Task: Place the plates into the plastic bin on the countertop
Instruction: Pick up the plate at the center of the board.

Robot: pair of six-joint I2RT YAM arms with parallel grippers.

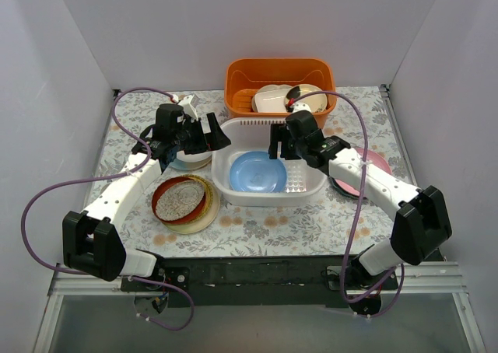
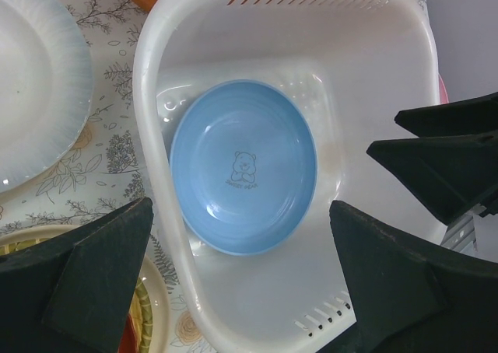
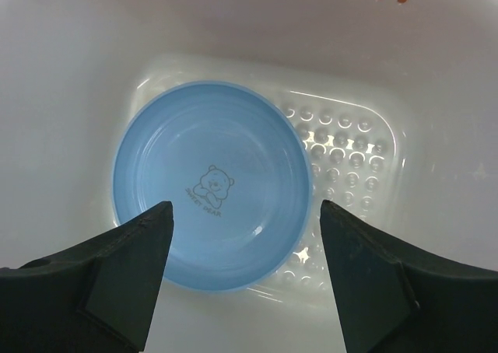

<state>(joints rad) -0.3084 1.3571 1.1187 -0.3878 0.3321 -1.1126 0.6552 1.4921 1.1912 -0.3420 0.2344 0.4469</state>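
Pink plate point(image 1: 380, 162) — mostly hidden behind right arm point(image 1: 366, 178)

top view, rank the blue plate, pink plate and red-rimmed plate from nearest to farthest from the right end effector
From the right end effector:
1. blue plate, just beside it, lying inside the plastic bin.
2. pink plate, off to the right on the countertop, partly hidden by the right arm.
3. red-rimmed plate, far left, beyond the bin.
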